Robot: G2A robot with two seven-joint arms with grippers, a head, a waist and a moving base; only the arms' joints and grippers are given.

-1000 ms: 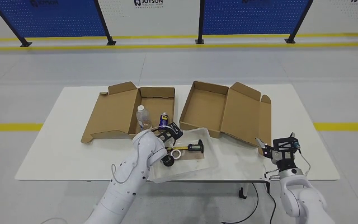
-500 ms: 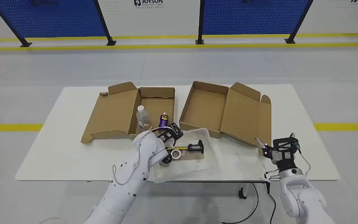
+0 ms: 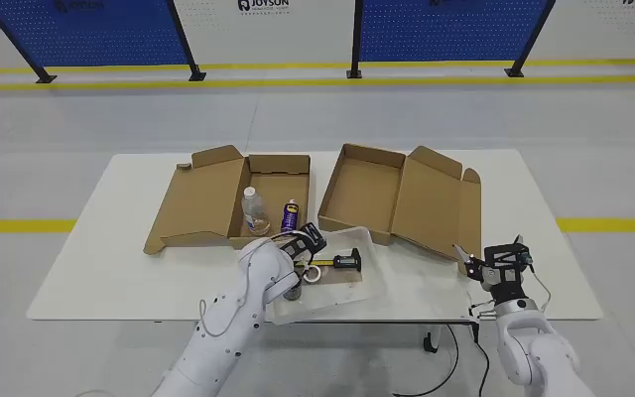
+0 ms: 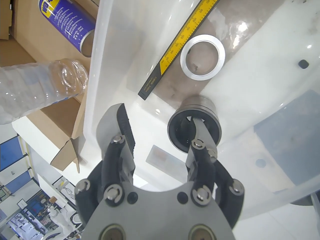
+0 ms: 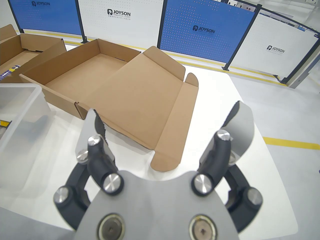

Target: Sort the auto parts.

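A clear plastic bin (image 3: 367, 288) at the table's front holds a black cylindrical bearing (image 4: 197, 102), a silver ring (image 4: 184, 58) and a yellow-scaled caliper (image 4: 185, 31). My left gripper (image 4: 158, 114) is open low inside the bin. One finger reaches into the bearing's bore, and the other stands apart over the bin floor. From above, the ring (image 3: 312, 273) and caliper (image 3: 342, 262) lie just beside the left wrist. My right gripper (image 3: 493, 253) hovers open and empty over the table's front right corner.
An open cardboard box (image 3: 198, 198) at the back left holds a blue spray can (image 3: 290, 212) and a clear bottle (image 3: 254, 210). Another open box (image 3: 362, 194), with its lid laid flat, lies between the bin and my right gripper (image 5: 166, 108).
My left arm has shifted slightly inside the bin, and its wrist now covers more of the bearing from above. The right arm has kept still.
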